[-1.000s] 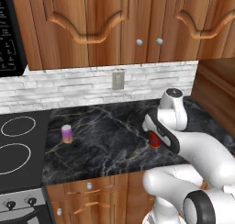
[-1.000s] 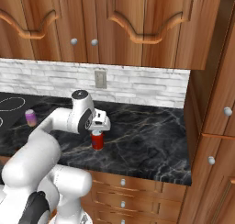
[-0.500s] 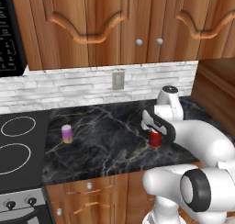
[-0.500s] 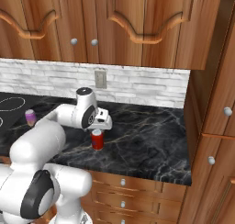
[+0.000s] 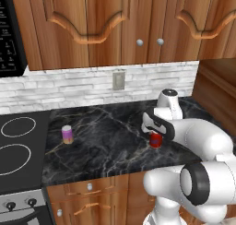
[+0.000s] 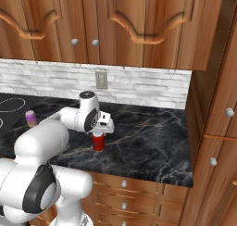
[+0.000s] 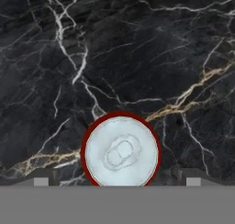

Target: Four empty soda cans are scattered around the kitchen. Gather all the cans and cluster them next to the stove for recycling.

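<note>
Jaws hang wide open straight above the red can (image 7: 120,149) on the bench (image 5: 106,145), lined up to grip it.

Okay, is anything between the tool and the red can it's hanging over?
Nothing visible. The open tool hangs straight above the red can, whose silver top is in plain sight between its tips.

Since a second ago we see the arm shift its hand only slightly over the red can (image 5: 156,140), and the can's silver top now sits between the wide-apart fingertips (image 7: 41,182) in the hand view
</note>
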Available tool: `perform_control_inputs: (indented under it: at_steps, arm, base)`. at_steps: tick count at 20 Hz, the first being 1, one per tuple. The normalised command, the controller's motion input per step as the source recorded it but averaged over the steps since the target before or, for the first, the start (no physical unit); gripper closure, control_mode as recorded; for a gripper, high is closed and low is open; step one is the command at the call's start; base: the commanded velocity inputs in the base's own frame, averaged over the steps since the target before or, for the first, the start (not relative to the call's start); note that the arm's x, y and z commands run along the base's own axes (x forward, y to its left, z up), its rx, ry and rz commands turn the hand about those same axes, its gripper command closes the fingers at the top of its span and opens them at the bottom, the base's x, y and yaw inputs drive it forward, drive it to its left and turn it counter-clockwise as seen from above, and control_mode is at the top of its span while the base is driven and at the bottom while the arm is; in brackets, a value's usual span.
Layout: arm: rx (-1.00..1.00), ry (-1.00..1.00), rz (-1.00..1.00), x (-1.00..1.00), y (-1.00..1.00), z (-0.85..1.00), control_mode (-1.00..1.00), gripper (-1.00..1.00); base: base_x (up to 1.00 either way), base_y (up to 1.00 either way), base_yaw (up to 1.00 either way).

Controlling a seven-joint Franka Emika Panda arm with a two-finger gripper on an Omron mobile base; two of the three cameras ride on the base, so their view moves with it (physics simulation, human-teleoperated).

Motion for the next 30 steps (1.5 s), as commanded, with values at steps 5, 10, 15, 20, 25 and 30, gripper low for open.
perform_control_inputs:
  at_steps: [5,10,15,20,25,30]
  arm:
    - [0.00,0.00,0.00,0.02,0.00,-0.20,-1.00,-1.00]
    - [0.00,0.00,0.00,0.00,-0.02,-0.19,-1.00,-1.00]
    - [0.00,0.00,0.00,0.01,-0.01,-0.16,-1.00,-1.00]
    - [0.00,0.00,0.00,-0.01,0.00,-0.11,-1.00,1.00]
    - [0.00,0.00,0.02,-0.04,0.00,-0.01,-1.00,1.00]
    - [-0.01,0.00,0.14,-0.18,0.18,0.28,-1.00,1.00]
  base:
    - [0.00,0.00,0.00]
    - [0.00,0.00,0.00]
    - [0.00,0.00,0.00]
    - [0.00,0.00,0.00]
    - [0.00,0.00,0.00]
    - [0.00,0.00,0.00]
